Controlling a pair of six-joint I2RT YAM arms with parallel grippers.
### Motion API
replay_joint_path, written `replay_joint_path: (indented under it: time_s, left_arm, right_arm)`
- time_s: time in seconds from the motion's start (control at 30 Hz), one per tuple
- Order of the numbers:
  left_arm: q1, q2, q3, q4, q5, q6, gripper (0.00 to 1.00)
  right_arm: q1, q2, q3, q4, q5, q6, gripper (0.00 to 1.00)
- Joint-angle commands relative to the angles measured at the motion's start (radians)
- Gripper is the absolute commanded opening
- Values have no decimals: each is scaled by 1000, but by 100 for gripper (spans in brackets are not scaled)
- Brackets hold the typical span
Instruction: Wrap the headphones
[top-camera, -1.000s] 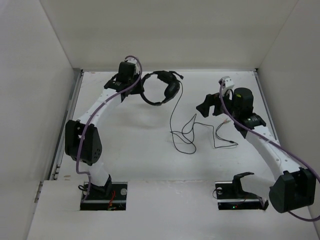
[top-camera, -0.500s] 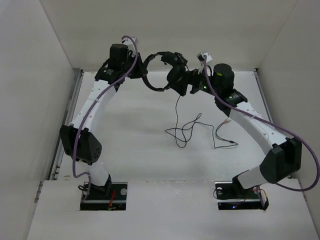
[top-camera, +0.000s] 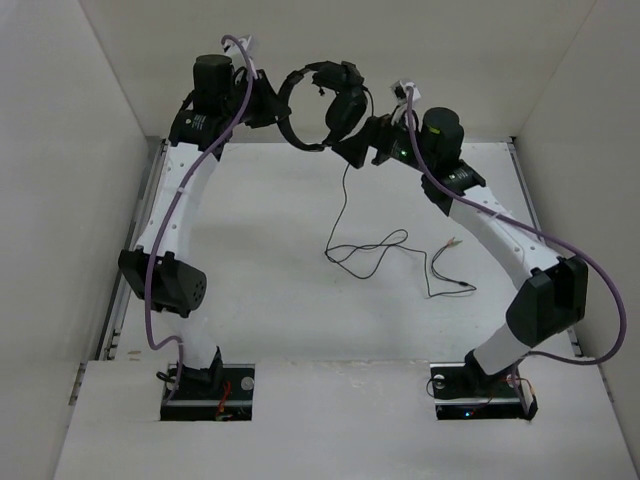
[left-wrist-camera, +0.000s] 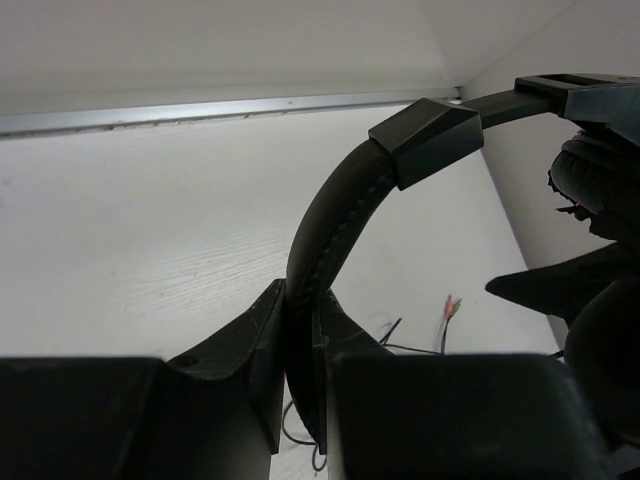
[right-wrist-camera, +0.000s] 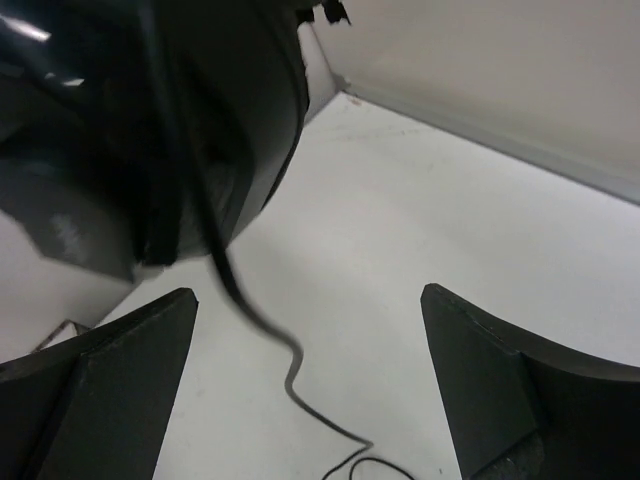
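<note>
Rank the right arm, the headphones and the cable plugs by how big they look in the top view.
Largest: right arm.
Next: headphones, held up nearer the camera, yet clearly smaller.
Smallest: cable plugs, tiny tips on the table.

Soft, even light fills a white enclosure; the overhead view is sharp throughout.
Shadows on the table (top-camera: 270, 300) are faint. In the right wrist view the headphones (right-wrist-camera: 150, 130), at 10 o'clock, sit blurred and underexposed; the left wrist view shows the headband (left-wrist-camera: 330, 240) crisp, its 6 o'clock foreground black.

Headphones (top-camera: 340, 110) hang above the table (top-camera: 270, 300), cable (top-camera: 342, 200) trailing onto it.
</note>
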Motion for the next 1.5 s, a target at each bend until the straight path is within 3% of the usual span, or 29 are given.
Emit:
replay_joint_path:
  time_s: [0.0, 0.17, 0.43, 0.9, 1.47]
  left_arm:
    - [0, 9, 119, 24, 117, -89, 0]
    - [20, 41, 198, 38, 174, -146, 0]
    - [93, 52, 223, 148, 284, -286, 0]
    - [185, 52, 278, 242, 338, -407, 1]
    - [333, 78, 352, 312, 334, -481, 1]
  right_arm:
    - [-1, 42, 101, 142, -33, 93, 100]
    - [0, 85, 99, 264, -36, 194, 93]
    - [36, 106, -33, 392, -75, 291, 82]
    - [206, 103, -286, 567, -191, 300, 59]
    - [272, 82, -369, 495, -273, 185, 38]
